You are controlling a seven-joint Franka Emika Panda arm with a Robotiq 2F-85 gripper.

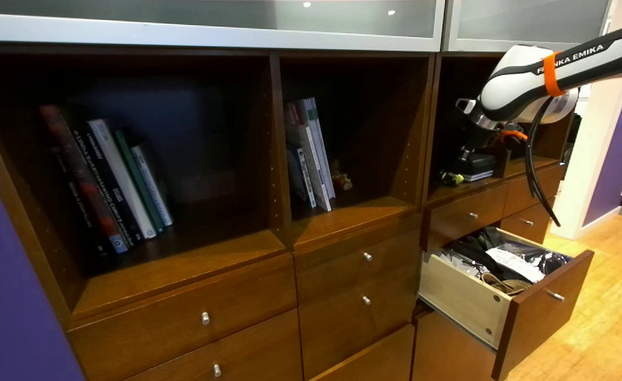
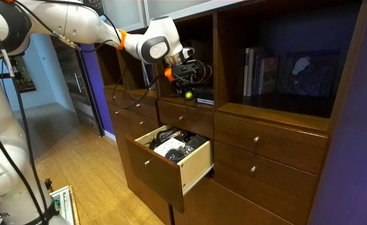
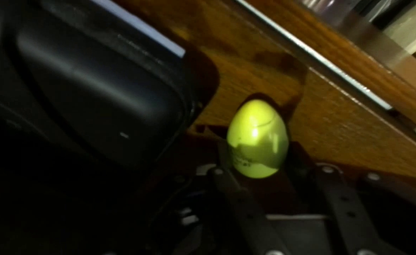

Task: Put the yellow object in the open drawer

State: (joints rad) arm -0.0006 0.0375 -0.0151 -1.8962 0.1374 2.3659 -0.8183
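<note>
The yellow object [image 3: 258, 136] is a shiny yellow-green egg shape in the wrist view. It also shows at shelf height in both exterior views [image 1: 452, 179] [image 2: 188, 95]. My gripper [image 3: 258, 152] has one finger against each side of it and appears shut on it, just over the wooden shelf. The gripper points down into the shelf opening in an exterior view [image 2: 184, 89]. The open drawer [image 1: 464, 296], with pale side panels and a reddish-brown front [image 2: 158, 175], is pulled out below the shelf. Part of it shows at the wrist view's top right [image 3: 415, 30].
A black case [image 3: 98, 85] lies on the shelf beside the gripper, on top of thin books [image 2: 205, 101]. A closed drawer [image 2: 186, 118] is between shelf and open drawer. The open drawer holds dark items and a white package [image 1: 514, 263]. A vertical divider [image 2: 220, 62] stands beside the compartment.
</note>
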